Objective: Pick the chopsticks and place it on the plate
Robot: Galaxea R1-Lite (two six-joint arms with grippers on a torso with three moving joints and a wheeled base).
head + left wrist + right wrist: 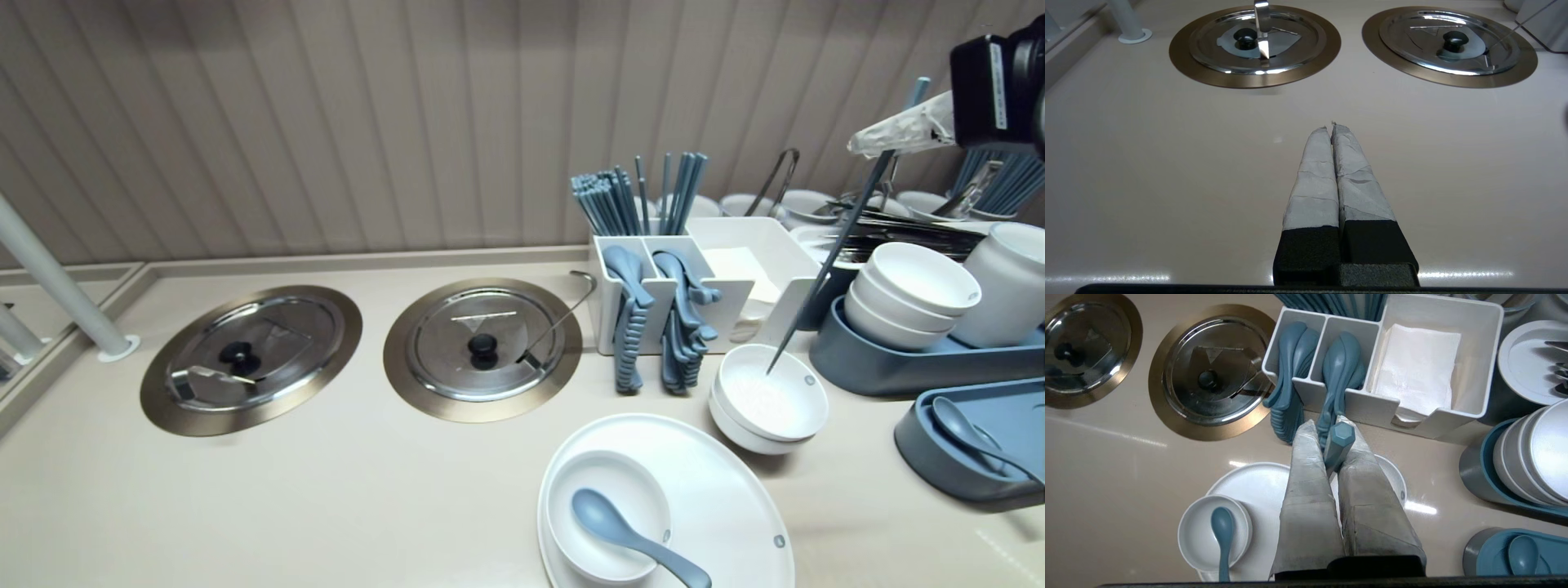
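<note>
My right gripper (865, 143) hangs high at the right, shut on the upper part of a blue chopstick (824, 269). The chopstick slants down and its tip hangs in the air, in line with the upper of two stacked white bowls (771, 400). In the right wrist view the hexagonal end of the chopstick (1340, 441) sticks up between the taped fingers of the right gripper (1327, 424), with the bowl's rim (1394, 477) below. My left gripper (1331, 127) is shut and empty above bare counter.
A white plate (718, 490) carries a small bowl (571, 498) with a blue spoon (629, 535). Behind stands a white organiser (735, 269) with spoons, chopsticks and napkins. Two steel lids (249, 355) (482, 347) sit in the counter. Blue trays (890, 363) with bowls crowd the right.
</note>
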